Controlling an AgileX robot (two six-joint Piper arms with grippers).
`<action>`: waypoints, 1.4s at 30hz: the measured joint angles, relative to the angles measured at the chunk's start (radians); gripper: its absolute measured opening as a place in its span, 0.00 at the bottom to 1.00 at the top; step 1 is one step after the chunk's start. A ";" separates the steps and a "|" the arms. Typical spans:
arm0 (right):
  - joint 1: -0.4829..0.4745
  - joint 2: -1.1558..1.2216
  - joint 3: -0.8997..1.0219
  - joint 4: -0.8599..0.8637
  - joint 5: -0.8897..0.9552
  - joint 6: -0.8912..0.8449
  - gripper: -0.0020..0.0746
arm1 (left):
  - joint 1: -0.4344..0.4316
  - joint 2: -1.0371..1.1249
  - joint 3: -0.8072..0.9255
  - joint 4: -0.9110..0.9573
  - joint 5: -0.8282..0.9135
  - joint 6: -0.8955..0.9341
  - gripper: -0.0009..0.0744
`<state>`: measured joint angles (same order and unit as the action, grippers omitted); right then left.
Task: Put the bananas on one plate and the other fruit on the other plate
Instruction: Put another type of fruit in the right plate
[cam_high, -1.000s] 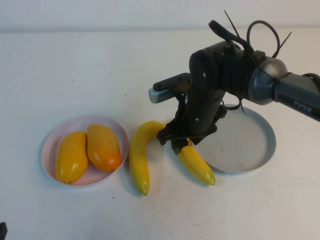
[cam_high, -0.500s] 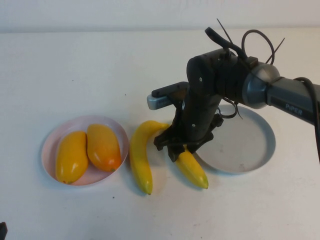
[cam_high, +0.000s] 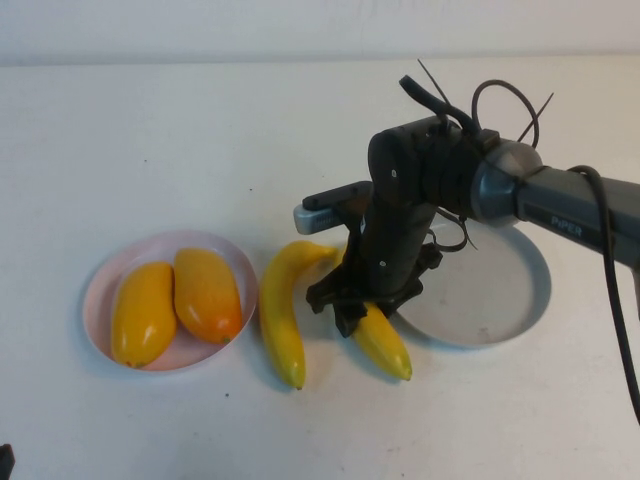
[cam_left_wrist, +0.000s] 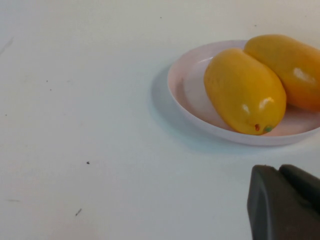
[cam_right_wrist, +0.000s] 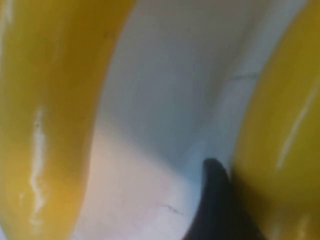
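Note:
Two orange-yellow oval fruits (cam_high: 143, 312) (cam_high: 207, 294) lie side by side on the pale pink plate (cam_high: 100, 285); they also show in the left wrist view (cam_left_wrist: 245, 90). One banana (cam_high: 278, 320) lies on the table just right of that plate. My right gripper (cam_high: 358, 305) points down, still open around the upper end of the second banana (cam_high: 385, 345), whose lower end rests just left of the bare grey-blue plate (cam_high: 500, 290). In the right wrist view a dark finger (cam_right_wrist: 215, 200) presses against that banana (cam_right_wrist: 285, 125). My left gripper (cam_left_wrist: 277, 172) is shut on nothing, low beside the pink plate (cam_left_wrist: 180, 95).
The white table (cam_high: 150, 130) stretches open behind and in front of the plates. The right arm (cam_high: 560, 205) with its looped cables reaches in from the right, above the grey-blue plate.
My right gripper has shifted a little left and toward me, and the banana in it has moved the same way. The left banana and the pink plate's fruit stayed put.

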<state>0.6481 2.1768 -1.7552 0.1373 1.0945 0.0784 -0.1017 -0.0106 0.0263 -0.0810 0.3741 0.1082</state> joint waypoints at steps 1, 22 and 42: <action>0.000 0.000 -0.002 0.000 -0.001 0.000 0.50 | 0.000 0.000 0.000 0.000 0.000 0.000 0.01; -0.098 -0.071 -0.257 -0.145 0.133 0.087 0.41 | 0.000 0.000 0.000 0.000 0.000 0.000 0.01; -0.230 -0.108 0.045 -0.083 0.122 0.102 0.42 | 0.000 0.000 0.000 0.000 0.000 0.000 0.01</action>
<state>0.4184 2.0685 -1.7104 0.0539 1.2166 0.1804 -0.1017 -0.0106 0.0263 -0.0810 0.3741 0.1082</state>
